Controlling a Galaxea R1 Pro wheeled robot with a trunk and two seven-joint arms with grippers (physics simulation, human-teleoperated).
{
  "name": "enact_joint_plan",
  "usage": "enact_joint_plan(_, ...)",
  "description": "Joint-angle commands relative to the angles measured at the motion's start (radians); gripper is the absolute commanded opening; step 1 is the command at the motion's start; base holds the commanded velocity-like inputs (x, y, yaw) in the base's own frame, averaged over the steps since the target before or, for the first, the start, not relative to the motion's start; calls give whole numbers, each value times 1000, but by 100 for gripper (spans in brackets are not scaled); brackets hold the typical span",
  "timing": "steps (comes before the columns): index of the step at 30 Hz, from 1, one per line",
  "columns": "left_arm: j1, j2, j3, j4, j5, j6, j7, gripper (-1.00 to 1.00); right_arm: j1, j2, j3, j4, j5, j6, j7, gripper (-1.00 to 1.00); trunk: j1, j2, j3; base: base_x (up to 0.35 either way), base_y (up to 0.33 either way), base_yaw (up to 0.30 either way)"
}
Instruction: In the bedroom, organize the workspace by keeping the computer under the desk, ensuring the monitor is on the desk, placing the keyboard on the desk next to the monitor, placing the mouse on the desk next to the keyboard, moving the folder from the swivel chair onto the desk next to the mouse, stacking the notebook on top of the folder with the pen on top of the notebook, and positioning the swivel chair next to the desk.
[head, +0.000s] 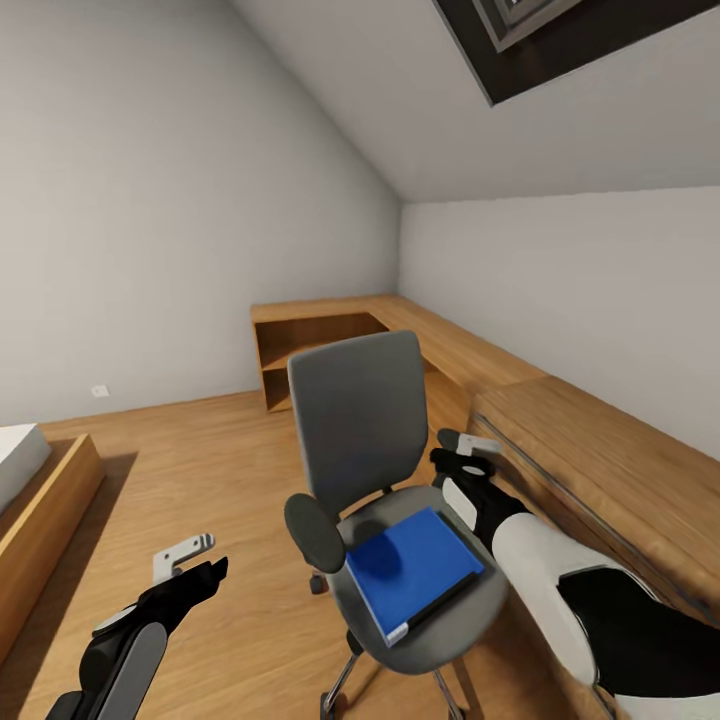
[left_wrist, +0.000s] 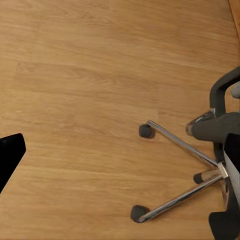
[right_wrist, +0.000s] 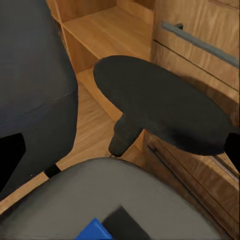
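Blue folder (head: 413, 568) lies flat on the swivel chair (head: 360, 430) seat, one corner near the front edge. Right gripper (head: 462, 452) by the far armrest (right_wrist: 160, 102), jaw opening can't tell. Left gripper (head: 190, 562) over open wood floor (head: 200, 470), wide open, empty. Wooden cabinet (head: 590, 450) close on the right. No readable writing.

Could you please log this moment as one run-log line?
folder on swivel chair seat | right gripper above armrest | left gripper over floor
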Motion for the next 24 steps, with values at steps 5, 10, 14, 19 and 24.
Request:
enact_joint_plan(5,-1,0,0,-1,10,1,11,100,-3,4,9,46,-13,-5,45,100,19,-36,-17,0,0,0)
enact_joint_plan(10,-1,0,0,0,10,0,11,100,-2,8,11,77,-15,-8,62,100,38,-71,-32,0,0,0)
enact_joint_plan(14,-1,0,1,0,10,0,11,100,-1,12,11,83,-15,-7,64,100,54,-99,-45,0,0,0)
enact_joint_plan(19,-1,0,1,0,10,0,11,100,-1,15,11,86,-15,-7,65,100,73,-134,-61,0,0,8)
enact_joint_plan(24,-1,0,1,0,10,0,10,100,0,16,11,87,-15,-8,66,100,92,-169,-76,0,0,140)
